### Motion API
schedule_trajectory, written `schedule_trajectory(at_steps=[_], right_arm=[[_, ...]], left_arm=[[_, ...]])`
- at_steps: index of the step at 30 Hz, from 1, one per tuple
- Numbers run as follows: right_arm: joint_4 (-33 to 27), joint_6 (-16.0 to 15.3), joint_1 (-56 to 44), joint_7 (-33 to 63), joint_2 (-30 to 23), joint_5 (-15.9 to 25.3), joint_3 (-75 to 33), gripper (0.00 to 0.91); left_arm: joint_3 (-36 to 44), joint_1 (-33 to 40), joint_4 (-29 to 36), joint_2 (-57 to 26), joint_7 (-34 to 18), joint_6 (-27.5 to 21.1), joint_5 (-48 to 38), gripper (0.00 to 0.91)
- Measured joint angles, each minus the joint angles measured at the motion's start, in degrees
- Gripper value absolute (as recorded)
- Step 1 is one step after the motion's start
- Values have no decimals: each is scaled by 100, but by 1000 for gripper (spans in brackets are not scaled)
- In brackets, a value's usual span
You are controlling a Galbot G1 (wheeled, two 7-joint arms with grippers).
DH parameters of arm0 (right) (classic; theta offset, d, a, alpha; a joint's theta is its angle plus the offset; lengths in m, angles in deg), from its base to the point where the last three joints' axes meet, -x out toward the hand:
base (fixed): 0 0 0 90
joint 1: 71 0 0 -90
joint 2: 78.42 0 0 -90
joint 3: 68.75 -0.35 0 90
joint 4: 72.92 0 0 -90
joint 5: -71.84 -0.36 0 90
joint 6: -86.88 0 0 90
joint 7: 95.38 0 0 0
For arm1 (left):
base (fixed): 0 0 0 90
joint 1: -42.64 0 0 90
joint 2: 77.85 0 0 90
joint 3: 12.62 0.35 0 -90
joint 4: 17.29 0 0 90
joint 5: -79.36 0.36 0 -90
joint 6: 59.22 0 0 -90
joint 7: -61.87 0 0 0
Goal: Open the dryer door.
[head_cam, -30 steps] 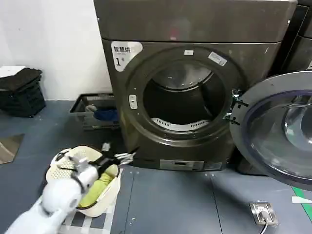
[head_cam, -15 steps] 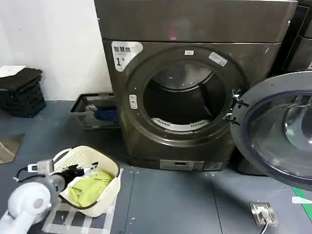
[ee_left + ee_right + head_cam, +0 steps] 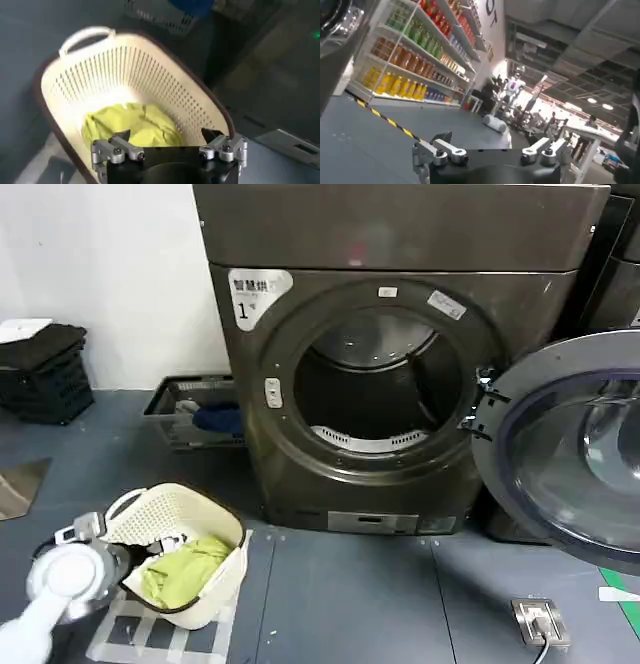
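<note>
The dryer [image 3: 390, 374] is taking up the upper middle of the head view, a big dark grey-brown machine wearing a white "1" sticker [image 3: 255, 294] at its upper left corner, and its round drum opening [image 3: 372, 389] is standing fully exposed, dark inside with a pale ribbed strip showing along the bottom. The dryer door [image 3: 575, 449] is hanging swung wide at the right edge of the frame, its hinge side sitting against the right rim of the opening and its dark grey inner face turning toward the camera. Judging by that, the task is looking essentially done: the door is open and nothing is touching it, so what is left appears to be only getting the arms settled. A cream laundry basket [image 3: 185, 554] is sitting on the floor at the lower left, holding a yellow-green cloth [image 3: 185, 569]. The left gripper [image 3: 167, 147] is hovering just above that basket's near rim, its fingers spread apart and holding nothing. The right gripper [image 3: 490, 150] is pointing off toward shelves of bottles [image 3: 405, 55] in its wrist view, fingers likewise spread and empty, well away from the door.
</note>
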Motion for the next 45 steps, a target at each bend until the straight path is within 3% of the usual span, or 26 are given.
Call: schedule_trajectory(at_steps=[17,45], right_arm=[[-13,338,-13,-158,0,-77,-24,907],[-58,396,-17,-165,0,-134,-4,907]], left_arm=[[200,116,25,-126,-783,3,-886,907],[135,94,87,-215,-842,3,-1026,907]])
